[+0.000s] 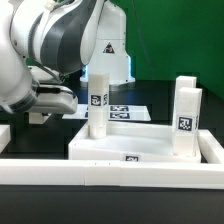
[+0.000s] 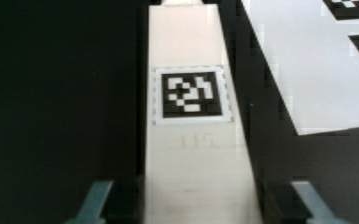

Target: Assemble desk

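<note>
Legs are going onto the top (image 1: 130,150), which is lying flat on the black counter (image 1: 150,95) inside the white border bars (image 1: 120,177). Two legs are standing upright at the corners on the exterior view's right. A third leg (image 1: 98,100) is standing near the corner on the exterior view's left, with the arm (image 1: 50,50) reaching in from that side.

In the wrist view another leg (image 2: 194,120) is running lengthwise between the two fingers (image 2: 96,200), its tag (image 2: 192,94) facing the camera. The fingers are sitting closed on either side of the post, so they are gripping it. The marker board (image 2: 318,70) is lying just beside, on the counter.

Judging from this, the step in hand is taking hold of this leg; it is neither seated nor resting on the top, but off to the left over the counter.

To do it well, the gripper (image 2: 197,205) should be centring on the post so both fingers are meeting it at once, closing squarely on the flat faces. Keeping the leg vertical matters: a tilted post is likely to bind in its hole. Any turning should be going gently, with the top staying braced against the bars.
</note>
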You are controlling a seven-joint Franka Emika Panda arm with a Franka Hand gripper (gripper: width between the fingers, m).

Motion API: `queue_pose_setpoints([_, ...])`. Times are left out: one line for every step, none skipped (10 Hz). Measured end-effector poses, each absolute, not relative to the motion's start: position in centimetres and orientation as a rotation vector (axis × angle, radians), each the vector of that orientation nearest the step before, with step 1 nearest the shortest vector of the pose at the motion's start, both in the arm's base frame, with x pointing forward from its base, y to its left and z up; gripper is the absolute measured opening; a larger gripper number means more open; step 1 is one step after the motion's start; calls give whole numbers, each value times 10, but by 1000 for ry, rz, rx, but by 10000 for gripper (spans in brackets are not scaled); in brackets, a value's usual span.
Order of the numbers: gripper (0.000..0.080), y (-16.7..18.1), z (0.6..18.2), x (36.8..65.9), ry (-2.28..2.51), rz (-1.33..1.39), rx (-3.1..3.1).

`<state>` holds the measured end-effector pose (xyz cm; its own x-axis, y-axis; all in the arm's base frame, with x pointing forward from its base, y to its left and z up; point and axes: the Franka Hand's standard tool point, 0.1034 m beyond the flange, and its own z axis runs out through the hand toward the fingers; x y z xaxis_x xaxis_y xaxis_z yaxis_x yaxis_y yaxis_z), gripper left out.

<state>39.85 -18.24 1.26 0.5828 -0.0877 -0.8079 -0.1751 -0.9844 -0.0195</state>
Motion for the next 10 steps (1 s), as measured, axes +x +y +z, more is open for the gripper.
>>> queue_pose_setpoints([287, -183, 13, 398, 226, 1374, -2708])
queue_pose_setpoints([287, -183, 14, 399, 226, 1370, -2709])
queue_pose_setpoints([287, -184, 22, 404, 213, 1354, -2710])
queue_pose_setpoints([287, -186, 41, 409, 218, 1344, -2697])
queue_pose_setpoints([287, -188, 65, 420, 220, 1303, -2703])
queue_pose_setpoints([287, -185, 89, 425, 222, 1285, -2693])
queue_pose_setpoints([287, -183, 105, 432, 209, 1251, -2711])
queue_pose_setpoints([287, -184, 101, 438, 192, 1129, -2791])
queue_pose_setpoints([287, -183, 100, 436, 191, 1041, -2827])
queue_pose_setpoints([288, -185, 100, 438, 192, 973, -2858])
